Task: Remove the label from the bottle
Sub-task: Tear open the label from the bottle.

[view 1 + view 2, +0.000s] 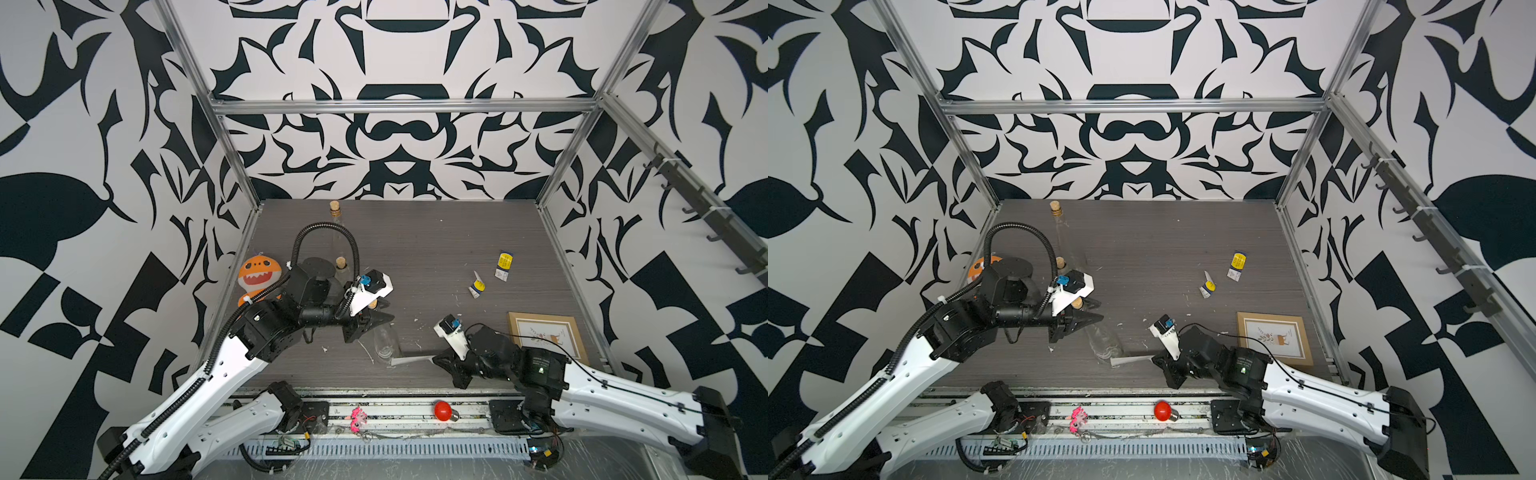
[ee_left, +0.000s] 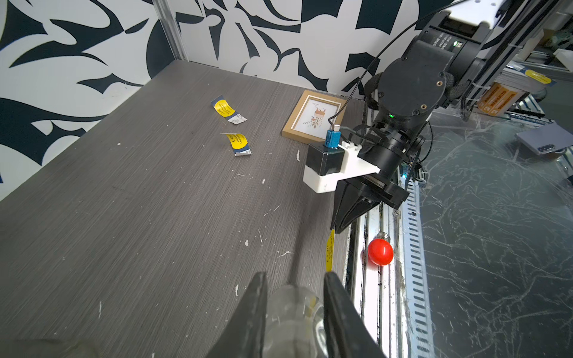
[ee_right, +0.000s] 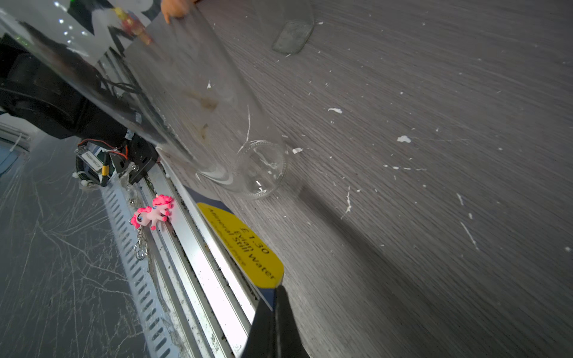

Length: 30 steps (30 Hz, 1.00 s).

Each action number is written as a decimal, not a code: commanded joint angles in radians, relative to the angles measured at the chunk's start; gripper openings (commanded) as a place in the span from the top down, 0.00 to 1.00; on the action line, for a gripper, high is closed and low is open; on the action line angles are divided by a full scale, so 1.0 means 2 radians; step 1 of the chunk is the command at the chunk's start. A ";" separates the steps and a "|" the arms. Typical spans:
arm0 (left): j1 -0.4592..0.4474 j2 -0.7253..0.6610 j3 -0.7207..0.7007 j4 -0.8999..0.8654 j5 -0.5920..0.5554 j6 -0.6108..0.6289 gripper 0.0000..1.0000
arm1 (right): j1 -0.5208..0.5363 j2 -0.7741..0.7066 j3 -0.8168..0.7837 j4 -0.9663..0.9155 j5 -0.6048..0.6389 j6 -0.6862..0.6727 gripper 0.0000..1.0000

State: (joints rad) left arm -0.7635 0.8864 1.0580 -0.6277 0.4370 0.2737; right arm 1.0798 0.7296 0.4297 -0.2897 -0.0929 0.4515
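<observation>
Gripped: bottle (image 1: 384, 345) and label (image 3: 245, 248).
Your left pincer (image 2: 296, 279) clamps the bottle; right pincer (image 3: 279, 297) pinches the label, bottle just ahead.

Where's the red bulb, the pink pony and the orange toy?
Round red light bulb (image 1: 443, 410): in a top view, on its globe.
Pink pony keychain (image 3: 155, 214): right wrist view, on its body.
Orange plush monster toy (image 1: 254, 276): in a top view, on its face.

Grey wood-grain table (image 1: 436, 232): a detached yellow-and-blue label (image 1: 504, 266) and a curled second label (image 1: 477, 286) lie near each other toward the far right. A framed picture (image 1: 546, 336) lies flat at the right edge. An orange plush toy (image 1: 255, 276) sits at the left edge, and white paper scraps (image 1: 415, 320) are scattered over the middle.
</observation>
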 commanded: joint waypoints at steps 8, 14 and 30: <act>0.004 -0.005 0.024 -0.039 -0.056 0.033 1.00 | -0.015 0.001 0.002 -0.040 0.043 0.017 1.00; 0.004 -0.032 0.023 -0.053 -0.083 0.036 1.00 | -0.024 -0.002 0.000 -0.039 0.040 0.018 1.00; 0.004 -0.024 0.038 -0.080 -0.124 0.023 1.00 | -0.032 0.007 0.023 -0.041 0.041 -0.003 1.00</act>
State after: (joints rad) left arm -0.7574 0.8440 1.0801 -0.7963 0.2455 0.3168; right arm 1.0264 0.7300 0.4294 -0.3702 -0.0319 0.4683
